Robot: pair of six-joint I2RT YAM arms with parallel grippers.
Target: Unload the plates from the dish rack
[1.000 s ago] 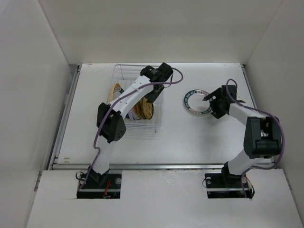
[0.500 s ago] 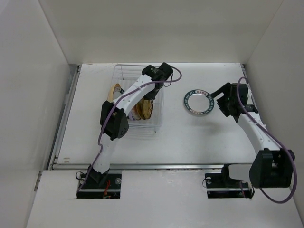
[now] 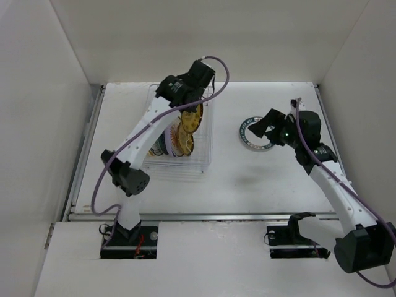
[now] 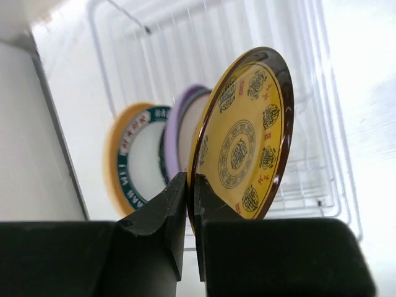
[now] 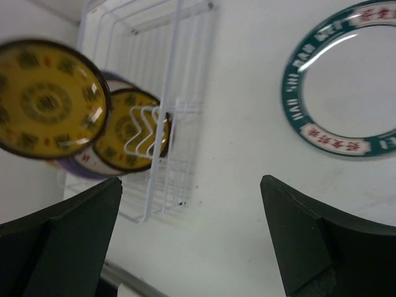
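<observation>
My left gripper (image 4: pixel 190 180) is shut on the upper rim of a gold-yellow patterned plate (image 4: pixel 247 133), held on edge above the dish rack (image 4: pixel 309 161). From above, the left gripper (image 3: pixel 188 101) hangs over the rack's (image 3: pixel 206 154) far half with that plate (image 3: pixel 193 116) under it. A lavender plate (image 4: pixel 185 114) and a teal-banded plate (image 4: pixel 133 164) stand upright in the rack behind it. Another gold plate (image 5: pixel 133 133) stands in the rack's dividers. A white plate with a dark green rim (image 3: pixel 255 133) lies flat on the table. My right gripper (image 3: pixel 264 128) hovers open beside it, holding nothing.
White walls close in the table on the left, back and right. A metal rail (image 3: pixel 204 216) runs along the near table edge. The rack's raised wire sides (image 5: pixel 176 74) stand just left of the bare table stretch between rack and green-rimmed plate (image 5: pixel 346 80).
The left gripper closed on the gold plate and lifted it up out of the rack. The right arm rose and shifted left, staying open.
</observation>
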